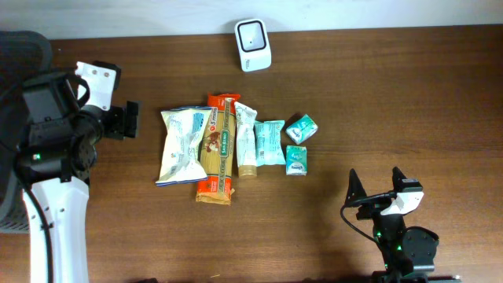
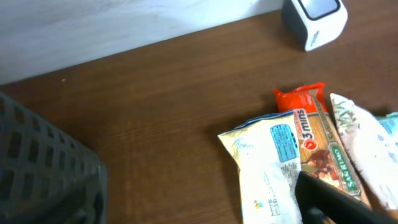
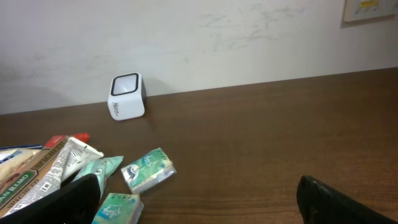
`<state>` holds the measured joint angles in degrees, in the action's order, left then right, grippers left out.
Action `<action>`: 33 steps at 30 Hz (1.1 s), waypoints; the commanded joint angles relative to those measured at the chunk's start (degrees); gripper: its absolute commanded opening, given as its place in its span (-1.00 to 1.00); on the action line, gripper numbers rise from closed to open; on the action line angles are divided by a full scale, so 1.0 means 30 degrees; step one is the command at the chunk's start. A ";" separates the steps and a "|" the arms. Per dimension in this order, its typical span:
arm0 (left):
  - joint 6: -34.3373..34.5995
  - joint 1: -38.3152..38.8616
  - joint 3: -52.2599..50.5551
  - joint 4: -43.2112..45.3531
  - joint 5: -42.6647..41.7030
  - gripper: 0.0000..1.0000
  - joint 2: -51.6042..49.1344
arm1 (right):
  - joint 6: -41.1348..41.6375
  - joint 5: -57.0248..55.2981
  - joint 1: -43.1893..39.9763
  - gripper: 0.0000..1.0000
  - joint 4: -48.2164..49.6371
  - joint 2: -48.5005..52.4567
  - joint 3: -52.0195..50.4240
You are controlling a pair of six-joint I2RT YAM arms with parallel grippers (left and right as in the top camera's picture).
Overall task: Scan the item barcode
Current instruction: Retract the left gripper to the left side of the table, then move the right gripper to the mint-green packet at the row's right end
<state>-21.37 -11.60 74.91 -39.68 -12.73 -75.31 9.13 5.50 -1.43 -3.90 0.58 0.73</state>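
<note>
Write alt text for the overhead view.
In a row on the table lie a white bag, a pasta pack, a tube and teal packs. A scanner stands at the far edge; the left pincer hangs near the bag, the right pincer open at the front.

White scanner [image 1: 253, 34], orange pasta pack [image 1: 222, 101], brown table [image 1: 393, 94]

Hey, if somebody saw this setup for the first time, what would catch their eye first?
Probably the row of groceries mid-table: a white snack bag, an orange pasta packet, a tube and small teal packs. Next, the white scanner standing alone near the far edge. The left gripper and right gripper sit off to the sides, fingers spread, holding nothing.
</note>
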 commanded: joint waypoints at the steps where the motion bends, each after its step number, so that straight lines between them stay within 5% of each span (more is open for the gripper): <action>1: -0.0845 -0.0102 0.0044 -0.0007 0.0408 0.99 0.0219 | 0.0131 0.0029 -0.0138 0.97 -0.0051 -0.0124 -0.0138; 21: -0.0845 -0.0102 0.0044 -0.0036 0.0408 0.98 0.0219 | 0.0138 -0.0393 -0.0153 0.97 0.0736 -0.0124 -0.0138; 25: -0.0845 -0.0102 0.0044 -0.0036 0.0408 0.98 0.0219 | 0.0138 0.3293 -0.0153 0.97 0.1814 -0.0124 -0.0102; 33: -0.0845 -0.0102 0.0044 -0.0036 0.0401 0.98 0.0219 | 0.0131 0.6601 -0.0153 0.97 -0.1013 0.4197 0.6069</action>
<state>-23.00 -11.66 74.89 -39.88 -11.70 -75.31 9.08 23.18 -1.43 -5.63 7.84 10.63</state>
